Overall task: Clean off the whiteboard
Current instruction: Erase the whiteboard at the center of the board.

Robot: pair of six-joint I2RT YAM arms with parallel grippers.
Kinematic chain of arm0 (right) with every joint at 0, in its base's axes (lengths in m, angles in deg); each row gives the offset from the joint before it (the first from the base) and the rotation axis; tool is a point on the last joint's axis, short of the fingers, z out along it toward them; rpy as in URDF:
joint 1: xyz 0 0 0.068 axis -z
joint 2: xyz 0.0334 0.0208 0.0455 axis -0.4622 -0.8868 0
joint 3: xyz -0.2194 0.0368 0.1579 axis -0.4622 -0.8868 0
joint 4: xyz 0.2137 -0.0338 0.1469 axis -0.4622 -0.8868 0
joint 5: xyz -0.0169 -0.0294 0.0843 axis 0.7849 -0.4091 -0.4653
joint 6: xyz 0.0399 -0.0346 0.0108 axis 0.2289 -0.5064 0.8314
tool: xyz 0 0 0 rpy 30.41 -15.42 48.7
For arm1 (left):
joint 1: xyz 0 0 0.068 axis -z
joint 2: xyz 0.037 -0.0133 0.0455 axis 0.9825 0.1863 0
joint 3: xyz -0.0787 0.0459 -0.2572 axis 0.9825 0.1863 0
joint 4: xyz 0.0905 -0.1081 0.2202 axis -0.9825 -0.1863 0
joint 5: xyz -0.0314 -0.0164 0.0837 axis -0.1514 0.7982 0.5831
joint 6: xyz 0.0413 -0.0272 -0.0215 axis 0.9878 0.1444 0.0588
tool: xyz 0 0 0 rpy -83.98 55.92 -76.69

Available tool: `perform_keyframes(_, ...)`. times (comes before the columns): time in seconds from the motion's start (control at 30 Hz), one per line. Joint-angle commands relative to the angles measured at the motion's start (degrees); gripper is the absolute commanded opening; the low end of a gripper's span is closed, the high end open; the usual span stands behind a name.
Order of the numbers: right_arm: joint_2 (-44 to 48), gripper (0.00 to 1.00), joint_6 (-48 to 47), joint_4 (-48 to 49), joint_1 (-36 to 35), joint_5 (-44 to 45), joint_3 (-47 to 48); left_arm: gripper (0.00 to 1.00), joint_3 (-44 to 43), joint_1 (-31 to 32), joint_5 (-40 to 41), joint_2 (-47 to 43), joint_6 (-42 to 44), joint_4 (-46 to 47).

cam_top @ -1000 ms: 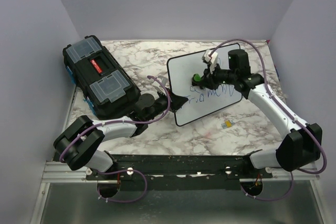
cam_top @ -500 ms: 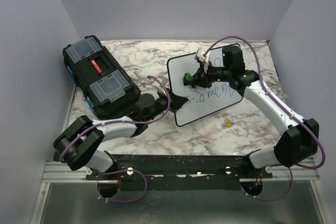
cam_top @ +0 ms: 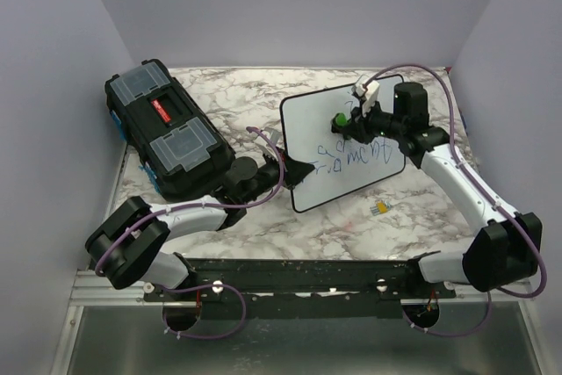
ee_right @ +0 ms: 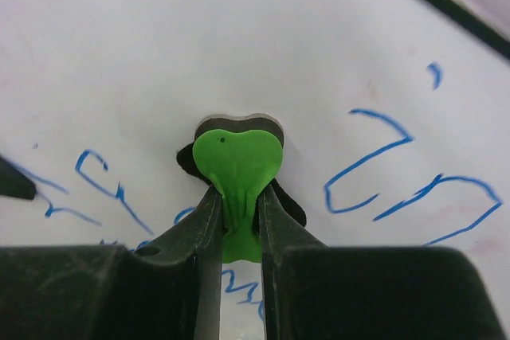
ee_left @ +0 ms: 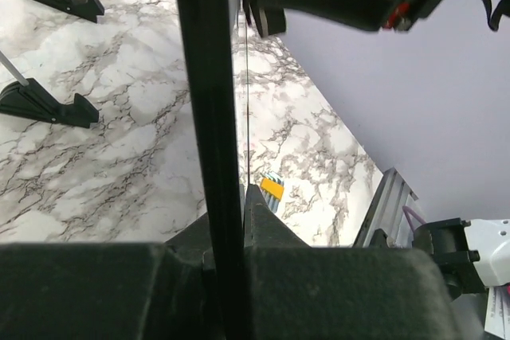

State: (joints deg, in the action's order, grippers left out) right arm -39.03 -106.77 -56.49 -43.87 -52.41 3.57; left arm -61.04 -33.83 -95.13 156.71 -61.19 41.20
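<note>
The whiteboard [cam_top: 307, 125] stands tilted on the marble table, with blue handwriting [cam_top: 356, 157] across its lower half. My left gripper [cam_top: 294, 170] is shut on the board's left edge. In the left wrist view the board's black frame [ee_left: 209, 117] runs between that gripper's [ee_left: 239, 197] fingers. My right gripper [cam_top: 342, 123] is shut on a green eraser [cam_top: 338, 119], which is pressed against the board above the writing. The right wrist view shows the green eraser [ee_right: 237, 161] pinched in the gripper [ee_right: 239, 201], its dark pad on the white surface [ee_right: 159, 37].
A black toolbox [cam_top: 167, 129] lies at the left of the table. A small yellow and blue item [cam_top: 380, 208] lies in front of the board, also seen as an item [ee_left: 271, 187] in the left wrist view. Two black feet [ee_left: 44, 105] stand behind the board. Purple walls enclose the table.
My right gripper swept the eraser left across the board, then back right and slightly higher. The left gripper kept its hold on the board's edge.
</note>
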Motion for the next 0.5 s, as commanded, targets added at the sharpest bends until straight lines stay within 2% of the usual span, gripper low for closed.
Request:
perform_keyframes(0.0, -4.1, 0.01, 4.3, 6.8, -0.2, 1.0, 6.3, 0.0, -1.0, 0.6, -2.9, -2.6, 1.4, 7.9)
perform_keyframes(0.07, -6.2, 0.01, 3.3, 4.2, -1.5, -1.7, 9.5, 0.0, -1.0, 0.6, -2.9, -2.4, 1.1, 8.0)
perform_keyframes(0.17, -8.1, 0.01, -5.3, -5.7, -8.2, -3.4, 13.4, 0.0, -1.0, 0.7, -2.9, -2.4, 1.0, 8.0)
perform_keyframes(0.23, -7.8, 0.01, -10.1, -10.2, -11.7, -5.2, 12.8, 0.0, -0.8, 0.7, -2.8, -2.6, 1.0, 8.1)
perform_keyframes(0.3, -6.4, 0.01, -10.7, -10.7, -12.6, -6.3, 10.4, 0.0, -0.7, 0.7, -2.8, -3.0, 1.2, 8.1)
perform_keyframes(0.4, -3.5, 0.01, -7.7, -7.2, -11.8, 2.0, 6.4, 0.0, -0.3, 0.7, -2.9, -3.6, 1.3, 8.0)
perform_keyframes(0.47, -2.2, 0.01, -4.5, -4.1, -8.4, 4.6, 5.5, 0.0, -0.1, 0.7, -3.0, -3.8, 1.3, 8.2)
